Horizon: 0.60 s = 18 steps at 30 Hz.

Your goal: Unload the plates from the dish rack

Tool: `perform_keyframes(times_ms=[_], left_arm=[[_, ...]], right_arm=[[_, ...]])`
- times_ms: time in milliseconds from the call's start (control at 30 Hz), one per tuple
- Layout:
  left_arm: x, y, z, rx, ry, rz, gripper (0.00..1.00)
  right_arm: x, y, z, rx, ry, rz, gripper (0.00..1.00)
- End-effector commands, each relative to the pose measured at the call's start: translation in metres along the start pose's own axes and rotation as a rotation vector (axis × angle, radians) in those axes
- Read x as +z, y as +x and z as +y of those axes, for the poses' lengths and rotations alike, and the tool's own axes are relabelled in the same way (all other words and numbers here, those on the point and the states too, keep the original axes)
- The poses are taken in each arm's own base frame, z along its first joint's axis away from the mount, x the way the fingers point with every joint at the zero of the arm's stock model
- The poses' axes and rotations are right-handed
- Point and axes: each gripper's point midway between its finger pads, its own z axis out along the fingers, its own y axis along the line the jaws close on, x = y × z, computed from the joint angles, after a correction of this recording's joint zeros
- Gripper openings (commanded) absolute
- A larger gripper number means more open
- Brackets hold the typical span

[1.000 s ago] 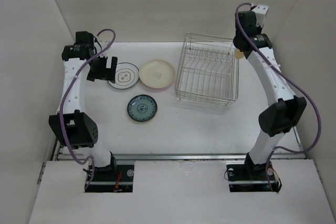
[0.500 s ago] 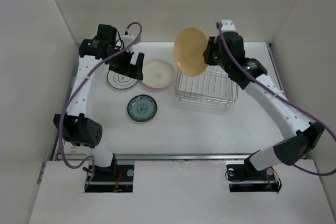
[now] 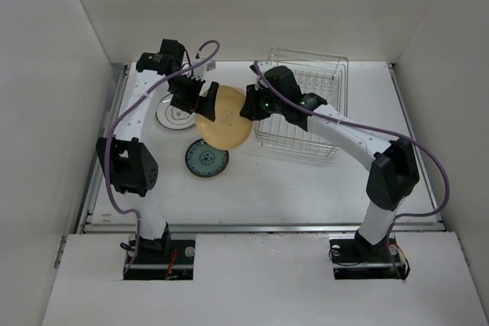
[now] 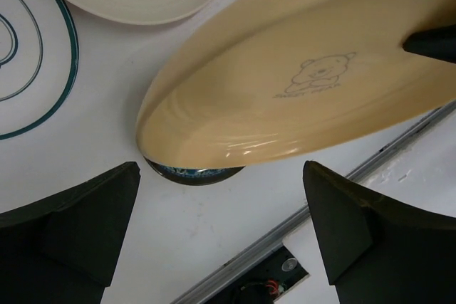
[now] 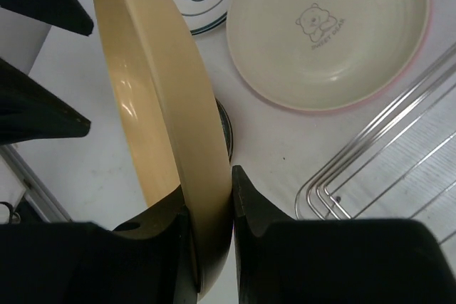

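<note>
The unloading looks nearly finished. The dish rack (image 3: 321,82) shows no plate where the right arm leaves it in sight. Three plates lie flat on the bench (image 3: 290,181): the white ringed plate (image 3: 172,117) at 9 o'clock of the group, the pale pink plate (image 5: 335,40) beside it towards the rack, and the teal plate (image 3: 205,162) at 6 o'clock. The orange-yellow plate (image 3: 221,120) is out but not set down. The right claw (image 5: 210,197) pinches its rim and it hangs tilted at the rack's 9 o'clock, hiding the pink plate from above. The left claw (image 4: 217,211) is spread wide, its fingers either side of the plate's lower edge, touching nothing. No small yellow plate can be seen.

Half a second earlier this plate stood upright, high over the rack's 10 o'clock corner, and the left claw hovered over the ringed plate. Since then the plate has come down and leftward, and the left claw has swung in to meet it.
</note>
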Motion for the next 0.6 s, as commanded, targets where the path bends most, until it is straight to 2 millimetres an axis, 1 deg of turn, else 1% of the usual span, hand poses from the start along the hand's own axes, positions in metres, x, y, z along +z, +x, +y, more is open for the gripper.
perform_keyframes(times_ms=[0, 100, 133, 200, 233, 267, 300, 367, 400, 433, 467, 500, 533, 567], left_arm=[[0.008, 0.000, 0.016, 0.032, -0.054, 0.028, 0.97], [0.009, -0.011, 0.024, 0.027, -0.065, 0.000, 0.91], [0.010, -0.013, 0.024, 0.021, -0.068, -0.010, 0.89], [0.016, -0.019, 0.027, 0.021, -0.059, -0.012, 0.75], [0.018, -0.018, 0.025, 0.015, -0.044, -0.003, 0.68], [0.017, -0.023, 0.021, 0.017, -0.018, -0.014, 0.60], [0.023, -0.020, 0.021, 0.001, 0.002, 0.014, 0.41], [0.025, -0.021, 0.019, -0.007, 0.026, 0.025, 0.20], [0.024, -0.024, 0.019, -0.005, 0.025, 0.021, 0.09], [0.028, -0.022, 0.020, -0.020, 0.027, 0.032, 0.00], [0.026, -0.025, 0.022, -0.025, 0.010, 0.027, 0.00], [0.024, -0.026, 0.024, -0.021, -0.004, 0.022, 0.00], [0.028, -0.028, 0.029, -0.031, -0.020, 0.020, 0.00], [0.028, -0.030, 0.035, -0.051, -0.060, 0.017, 0.00]], right_arm=[[-0.008, -0.053, 0.039, -0.030, -0.170, -0.156, 0.00], [-0.001, -0.041, 0.033, -0.047, -0.163, -0.141, 0.00], [-0.003, -0.039, 0.033, -0.047, -0.162, -0.140, 0.00], [-0.001, -0.034, 0.034, -0.060, -0.185, -0.135, 0.00], [0.001, -0.031, 0.033, -0.060, -0.184, -0.132, 0.00], [0.000, -0.034, 0.036, -0.064, -0.198, -0.143, 0.00], [0.000, -0.034, 0.036, -0.064, -0.198, -0.143, 0.00], [0.006, -0.035, 0.035, -0.063, -0.197, -0.140, 0.00], [0.008, -0.040, 0.029, -0.057, -0.177, -0.145, 0.00], [0.017, -0.037, 0.019, -0.047, -0.152, -0.130, 0.00], [0.020, -0.033, 0.017, -0.041, -0.144, -0.107, 0.00], [0.023, -0.037, 0.006, -0.033, -0.101, -0.115, 0.03], [0.023, -0.046, 0.005, -0.019, -0.083, -0.131, 0.10], [0.028, -0.043, -0.006, 0.013, -0.046, -0.110, 0.29]])
